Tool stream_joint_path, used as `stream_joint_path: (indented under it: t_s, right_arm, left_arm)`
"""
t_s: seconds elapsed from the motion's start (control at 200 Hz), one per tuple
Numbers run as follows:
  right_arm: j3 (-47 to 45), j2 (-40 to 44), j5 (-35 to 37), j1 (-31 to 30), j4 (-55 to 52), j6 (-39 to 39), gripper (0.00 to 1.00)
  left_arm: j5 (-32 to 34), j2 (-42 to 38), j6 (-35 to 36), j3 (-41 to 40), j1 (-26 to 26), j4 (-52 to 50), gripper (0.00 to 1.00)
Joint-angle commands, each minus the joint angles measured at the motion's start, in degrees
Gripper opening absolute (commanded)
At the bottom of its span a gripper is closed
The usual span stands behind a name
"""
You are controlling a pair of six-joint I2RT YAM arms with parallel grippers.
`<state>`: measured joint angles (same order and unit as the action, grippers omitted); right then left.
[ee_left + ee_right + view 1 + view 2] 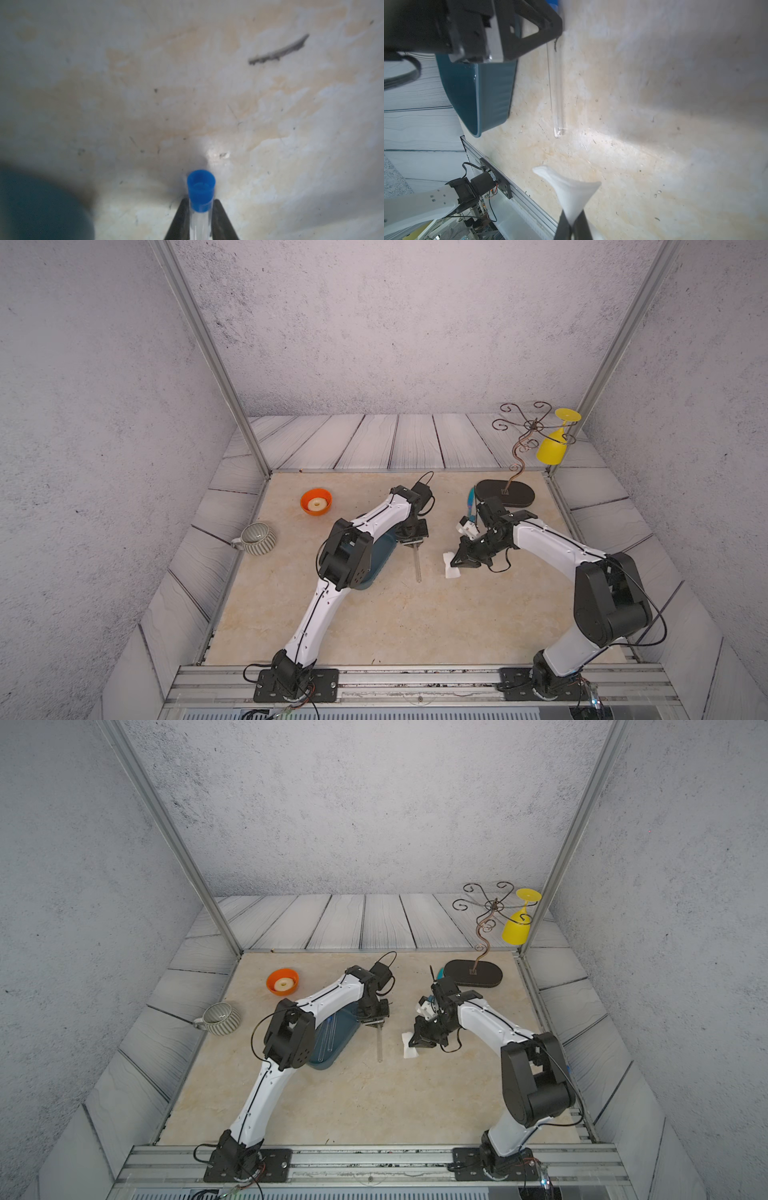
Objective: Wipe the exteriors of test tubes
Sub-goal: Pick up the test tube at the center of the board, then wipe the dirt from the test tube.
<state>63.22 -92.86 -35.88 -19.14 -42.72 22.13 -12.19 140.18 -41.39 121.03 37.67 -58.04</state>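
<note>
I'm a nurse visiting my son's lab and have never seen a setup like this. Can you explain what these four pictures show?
Two white robot arms, left and right, are mounted on a rail at the table's near edge. Two pictures look down from overhead. The other two come from a camera on each arm's wrist. The left end effector is partly open around a clear test tube just below its blue cap. The right end effector pinches a white cloth, presumably for wiping. Also on the table are a teal tray, an orange bowl, a striped mug, and a wire stand with a yellow glass hanging from it.
</note>
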Motion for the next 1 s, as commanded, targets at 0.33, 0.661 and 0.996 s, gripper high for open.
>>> stream_joint_path:
  t_s: [0.33,0.661,0.996]
  right_arm:
    - [-5.47,1.63,-1.98,0.02,5.28,4.18,0.03]
    - [-0.57,-6.65,-3.34,-7.29,12.54,10.73,0.02]
    - [-0.72,-0.48,-5.48,-8.75,13.05,14.6,0.02]
  left_arm:
    - [-6.06,-12.65,-0.55,-11.21,1.56,3.66,0.19]
    - [-9.13,-21.93,-5.45,-20.7,3.07,8.44,0.19]
    - [-7.34,-23.11,-5.28,-22.42,3.11,9.13,0.19]
